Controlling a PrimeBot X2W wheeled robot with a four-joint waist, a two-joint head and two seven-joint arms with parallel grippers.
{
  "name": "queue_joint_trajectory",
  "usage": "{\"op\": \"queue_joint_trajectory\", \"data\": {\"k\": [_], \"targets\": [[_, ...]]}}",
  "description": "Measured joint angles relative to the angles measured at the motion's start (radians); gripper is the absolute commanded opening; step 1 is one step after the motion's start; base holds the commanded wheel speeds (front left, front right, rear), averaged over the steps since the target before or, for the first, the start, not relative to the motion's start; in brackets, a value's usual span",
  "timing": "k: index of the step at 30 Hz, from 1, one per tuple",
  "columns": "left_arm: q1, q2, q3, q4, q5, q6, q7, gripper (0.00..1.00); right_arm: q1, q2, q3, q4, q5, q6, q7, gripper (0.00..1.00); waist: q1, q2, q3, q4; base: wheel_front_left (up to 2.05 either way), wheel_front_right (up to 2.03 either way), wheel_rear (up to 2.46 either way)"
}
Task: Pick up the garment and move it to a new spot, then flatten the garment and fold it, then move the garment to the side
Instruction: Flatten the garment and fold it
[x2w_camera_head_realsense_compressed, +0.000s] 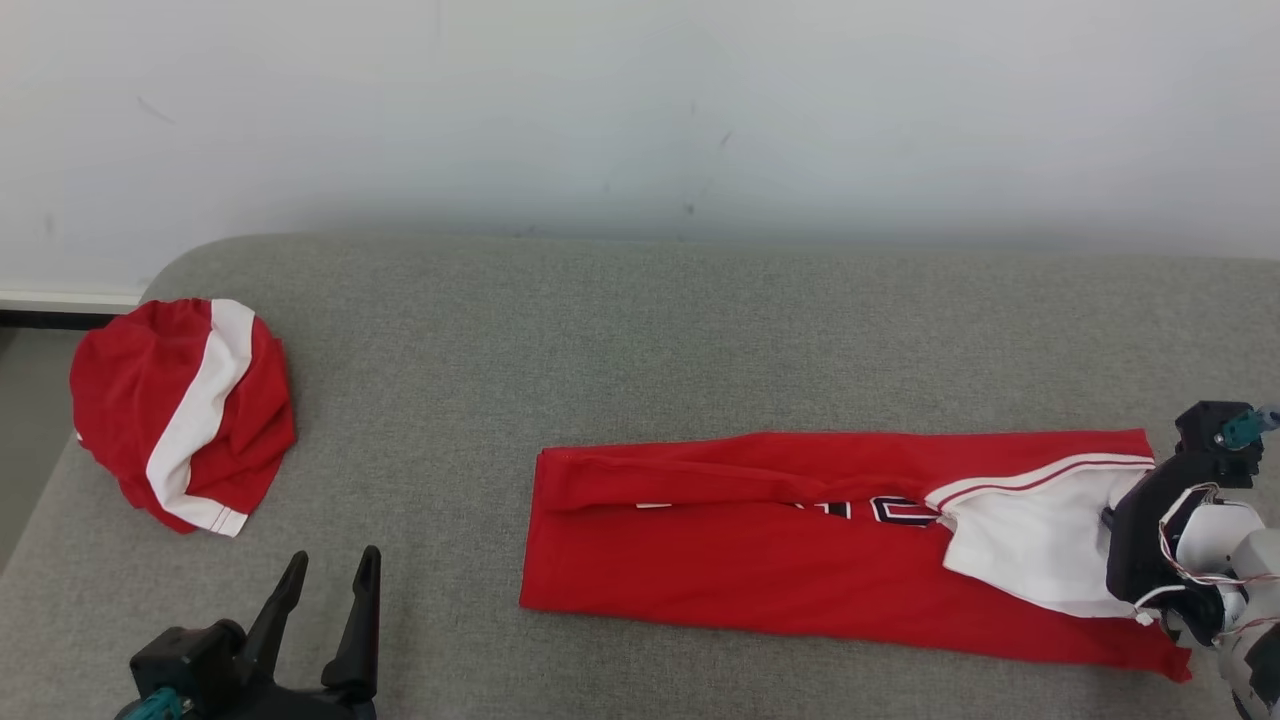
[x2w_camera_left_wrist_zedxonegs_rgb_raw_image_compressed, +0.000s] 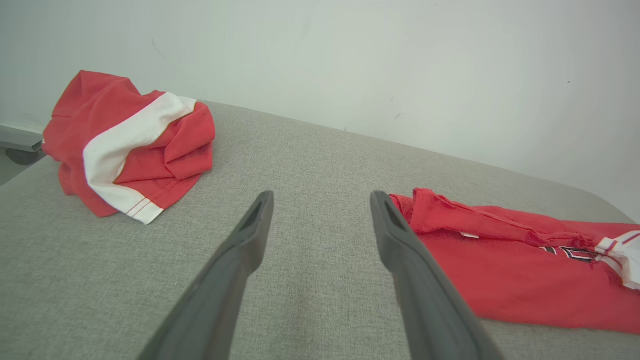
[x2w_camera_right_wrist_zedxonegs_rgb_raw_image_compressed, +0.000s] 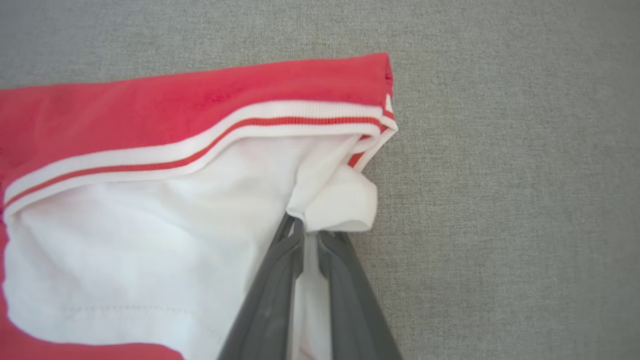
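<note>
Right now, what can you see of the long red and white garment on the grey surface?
The long red and white knit garment lies flat on the grey fabric surface, folded into a narrow strip. Dark lettering is partly hidden by a fold; its right end shows a white panel with a striped band. The right hand is shut on a white fold there.

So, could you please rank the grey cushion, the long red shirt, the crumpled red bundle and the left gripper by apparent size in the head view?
1. grey cushion
2. long red shirt
3. crumpled red bundle
4. left gripper, cut off by the frame, so unsure
</note>
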Motion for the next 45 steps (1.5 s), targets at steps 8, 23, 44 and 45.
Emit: {"op": "queue_joint_trajectory", "data": {"k": [8,23,44,45], "targets": [[0.005,-0.007,0.002,0.012,0.001,-0.001,0.0,1.0,-0.011,0.035,-0.026,-0.082,0.078,0.074,0.022,0.0,-0.0002,0.0,-0.014,-0.018,0.0,0.0,0.0],[0.005,-0.04,-0.014,0.038,0.01,-0.017,0.0,1.0,-0.009,0.116,-0.011,-0.313,0.207,0.087,0.159,0.0,-0.0002,0.0,-0.036,-0.008,0.0,0.0,0.0],[-0.006,-0.095,-0.049,0.071,0.023,-0.036,0.0,1.0,-0.026,0.229,0.036,-0.425,0.254,0.085,0.258,0.0,0.0,-0.0001,-0.025,0.099,0.0,0.0,0.0],[-0.01,-0.096,-0.05,0.073,0.023,-0.039,0.0,1.0,-0.026,0.233,0.038,-0.425,0.254,0.082,0.258,0.0,-0.0001,0.0,-0.024,0.105,0.0,0.0,0.0]]}}
